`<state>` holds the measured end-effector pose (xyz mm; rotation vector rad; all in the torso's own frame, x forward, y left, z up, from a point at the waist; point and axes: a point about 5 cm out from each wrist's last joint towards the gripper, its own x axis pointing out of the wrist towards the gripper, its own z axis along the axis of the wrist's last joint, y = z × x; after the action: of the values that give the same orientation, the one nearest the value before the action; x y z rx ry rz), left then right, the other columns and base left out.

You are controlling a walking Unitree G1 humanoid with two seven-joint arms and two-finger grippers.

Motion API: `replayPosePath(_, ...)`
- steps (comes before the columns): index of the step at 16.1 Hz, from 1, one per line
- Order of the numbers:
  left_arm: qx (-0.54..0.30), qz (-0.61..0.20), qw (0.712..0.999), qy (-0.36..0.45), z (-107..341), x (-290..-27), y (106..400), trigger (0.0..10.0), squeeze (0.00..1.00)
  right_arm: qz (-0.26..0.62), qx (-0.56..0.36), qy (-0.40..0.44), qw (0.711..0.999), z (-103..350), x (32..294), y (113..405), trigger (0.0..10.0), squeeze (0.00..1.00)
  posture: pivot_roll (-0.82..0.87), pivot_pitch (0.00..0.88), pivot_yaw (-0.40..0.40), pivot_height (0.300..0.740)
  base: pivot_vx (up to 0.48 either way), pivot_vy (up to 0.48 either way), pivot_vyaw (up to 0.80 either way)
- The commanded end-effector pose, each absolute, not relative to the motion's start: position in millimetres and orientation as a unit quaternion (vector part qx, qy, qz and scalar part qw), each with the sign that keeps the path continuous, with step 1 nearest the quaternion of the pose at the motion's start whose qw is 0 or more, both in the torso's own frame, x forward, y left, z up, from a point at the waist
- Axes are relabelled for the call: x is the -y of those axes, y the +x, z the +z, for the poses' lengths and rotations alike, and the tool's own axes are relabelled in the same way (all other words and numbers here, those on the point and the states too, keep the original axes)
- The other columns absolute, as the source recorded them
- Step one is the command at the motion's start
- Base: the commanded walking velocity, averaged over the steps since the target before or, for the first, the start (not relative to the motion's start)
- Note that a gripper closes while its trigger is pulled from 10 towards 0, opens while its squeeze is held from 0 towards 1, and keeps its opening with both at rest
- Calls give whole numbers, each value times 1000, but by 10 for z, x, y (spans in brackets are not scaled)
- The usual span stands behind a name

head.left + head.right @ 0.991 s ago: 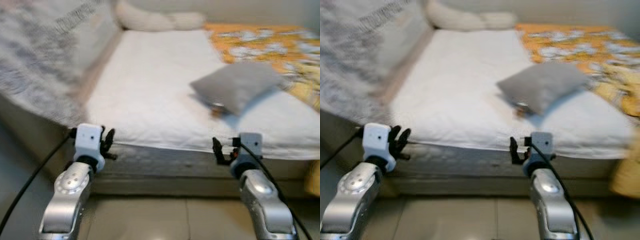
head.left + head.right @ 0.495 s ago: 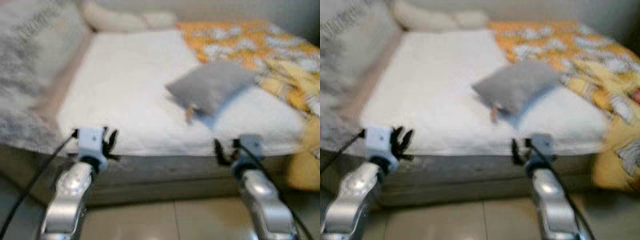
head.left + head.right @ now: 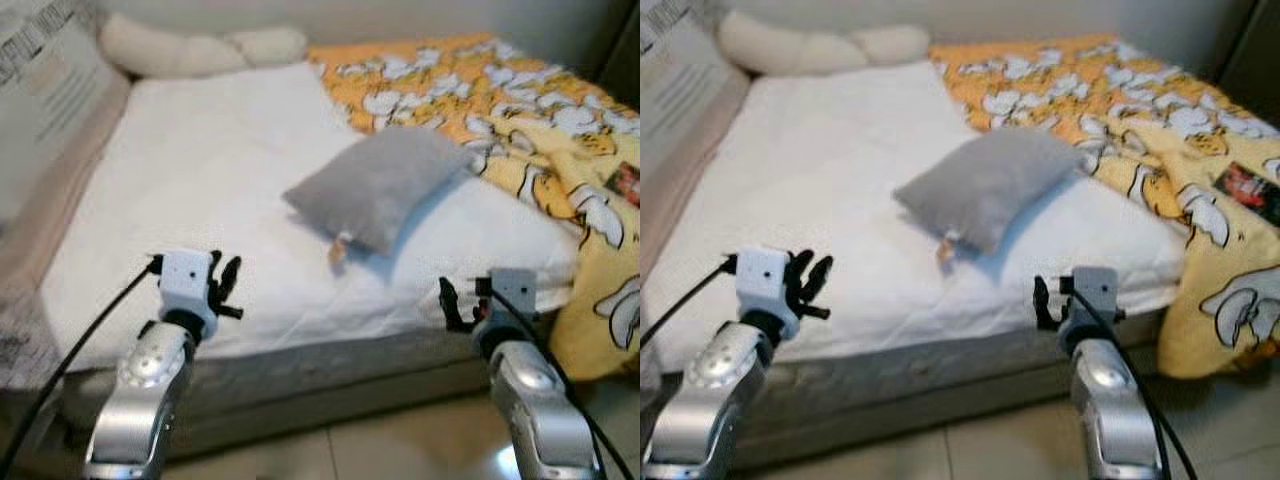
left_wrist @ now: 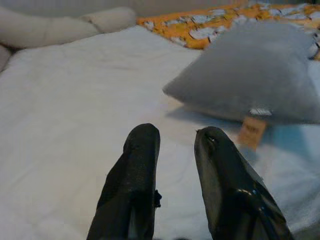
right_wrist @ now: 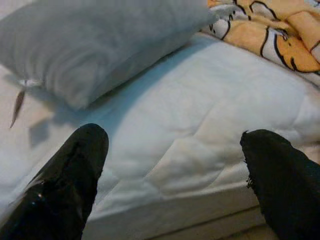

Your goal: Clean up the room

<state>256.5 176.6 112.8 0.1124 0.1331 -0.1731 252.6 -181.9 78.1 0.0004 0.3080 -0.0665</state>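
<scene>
Grey pillow: soft grey fabric cushion point(image 3: 378, 185) with a small tan tag, lying askew mid-mattress, touching the blanket's edge.
Bedding: white quilted mattress point(image 3: 190, 200) mostly bare; crumpled orange-and-yellow cartoon-print blanket point(image 3: 520, 130) bunched on the right, spilling over the side.
Left gripper point(image 4: 175, 150): empty, fingers slightly parted, short of the pillow.
Right gripper point(image 5: 175, 150): spread wide, empty, near the mattress edge.
Progress: seemingly nothing tidied yet; pillow and blanket left to straighten.

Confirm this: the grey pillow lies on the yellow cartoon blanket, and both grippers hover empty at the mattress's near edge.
Wrong on one count. In the left eye view the grey pillow lies on the bare white mattress, beside the yellow cartoon blanket. The rest holds: the left gripper and the right gripper hover empty at the near edge.
</scene>
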Motion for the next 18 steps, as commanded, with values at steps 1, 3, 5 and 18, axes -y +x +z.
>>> replayPosePath(1,-67,-71,993,64,1138,-1861,2557,10000,0,-13,-138,4,990,840,1702,2577,10000,0,32,0,23,740,319,0,0)
replayPosePath(3,-67,-71,993,64,1138,-1855,2563,10000,0,-12,-138,2,990,844,1709,2582,10000,0,32,0,23,740,321,0,0)
replayPosePath(5,-66,-69,993,65,1141,-1852,2568,10000,0,-11,-136,1,991,850,1714,2588,10000,0,33,0,22,740,317,0,0)
replayPosePath(18,-63,-72,993,73,1169,-1843,2601,10000,0,56,-128,-47,989,889,1582,2599,10000,0,39,0,18,740,320,0,246)
